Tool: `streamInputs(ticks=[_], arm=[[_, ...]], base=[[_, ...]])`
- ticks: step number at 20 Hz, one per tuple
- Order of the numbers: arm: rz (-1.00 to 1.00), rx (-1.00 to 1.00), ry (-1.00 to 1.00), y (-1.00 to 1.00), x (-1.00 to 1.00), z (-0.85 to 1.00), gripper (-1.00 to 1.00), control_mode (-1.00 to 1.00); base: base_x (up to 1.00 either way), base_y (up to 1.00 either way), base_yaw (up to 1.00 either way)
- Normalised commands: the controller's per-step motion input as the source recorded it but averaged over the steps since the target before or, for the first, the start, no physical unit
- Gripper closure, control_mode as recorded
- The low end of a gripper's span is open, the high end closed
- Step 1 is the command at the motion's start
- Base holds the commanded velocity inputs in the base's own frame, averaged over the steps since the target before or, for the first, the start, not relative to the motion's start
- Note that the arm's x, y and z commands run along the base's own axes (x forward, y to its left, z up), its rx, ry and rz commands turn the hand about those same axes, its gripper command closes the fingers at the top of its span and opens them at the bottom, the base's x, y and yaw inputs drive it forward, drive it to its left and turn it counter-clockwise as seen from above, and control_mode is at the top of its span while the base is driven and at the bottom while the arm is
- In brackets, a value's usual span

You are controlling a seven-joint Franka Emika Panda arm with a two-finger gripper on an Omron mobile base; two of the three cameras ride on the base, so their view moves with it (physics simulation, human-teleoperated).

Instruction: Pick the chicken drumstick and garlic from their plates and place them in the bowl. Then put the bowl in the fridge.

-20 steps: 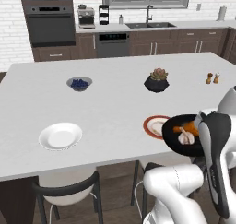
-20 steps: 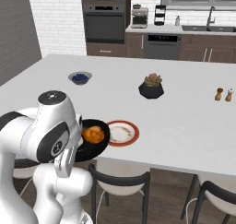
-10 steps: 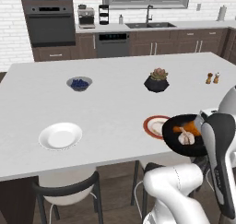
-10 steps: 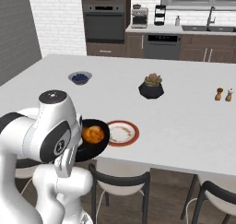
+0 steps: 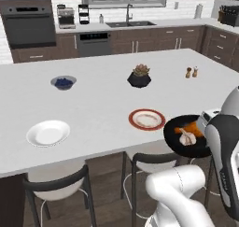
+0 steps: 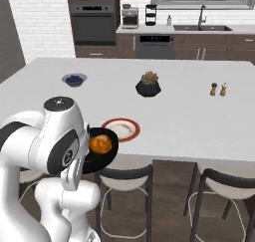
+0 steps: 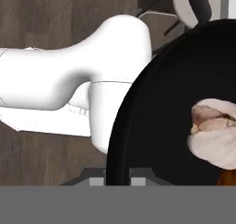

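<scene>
Just off the near edge of the white island counter point(image 5: 102, 104), the round glossy black bowl point(image 5: 186, 136) has drifted slightly farther out, clamped by its rim in the closed gripper point(image 7: 117, 180). The orange-brown chicken drumstick point(image 6: 100, 144) and whitish garlic bulb point(image 7: 216, 138) ride inside, so the fridge trip is under way; both round plates, red-rimmed point(image 5: 147, 119) and plain white point(image 5: 48, 132), sit bare.

A: Is any lettering, label or number showing up anywhere?

B: Nothing readable is showing. The oven front point(image 5: 29, 27), the coffee machine point(image 5: 66, 17) and the two shakers point(image 5: 192, 72) on the counter point(image 5: 102, 100) are carrying no legible marks.

A: And the red-rimmed plate point(image 5: 147, 119)?

B: It is showing a pattern, no letters.
</scene>
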Motion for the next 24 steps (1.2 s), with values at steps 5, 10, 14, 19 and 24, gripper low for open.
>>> streamInputs(ticks=[5,10,14,19,24], arm=[[0.0,0.0,0.0,0.0,0.0,0.0,1.0,1.0],[0.0,0.0,0.0,0.0,0.0,0.0,1.0,1.0],[0.0,0.0,0.0,0.0,0.0,0.0,1.0,1.0],[0.0,0.0,0.0,0.0,0.0,0.0,1.0,1.0],[0.0,0.0,0.0,0.0,0.0,0.0,1.0,1.0]], base=[[0.0,-0.11,-0.65],[0.18,-0.17,-0.69],[0.26,-0.27,-0.68],[0.25,-0.36,-0.69],[0.33,-0.42,-0.66]])
